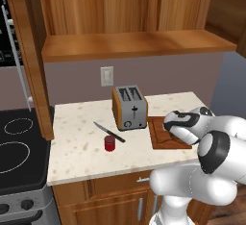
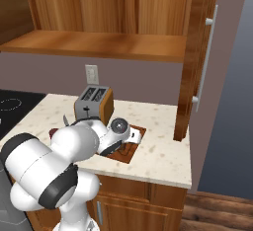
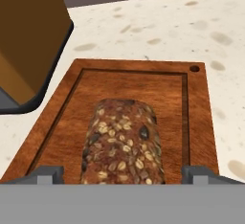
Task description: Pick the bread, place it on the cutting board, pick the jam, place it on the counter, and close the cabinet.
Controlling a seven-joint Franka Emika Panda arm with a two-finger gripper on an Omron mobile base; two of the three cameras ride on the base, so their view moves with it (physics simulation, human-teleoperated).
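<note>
Two-finger gripper (image 3: 122, 173) stands open astride the brown seeded bread loaf (image 3: 122, 144), whose long axis runs lengthwise down the reddish-brown wooden cutting board (image 3: 62, 117).

No readable text anywhere that I can spot. The toaster (image 1: 130, 107) has a dial and a slot on its front but no brand or numbers, the jam (image 1: 110, 143) has no label, and the wall switch plate (image 1: 106, 76) is blank.
</note>
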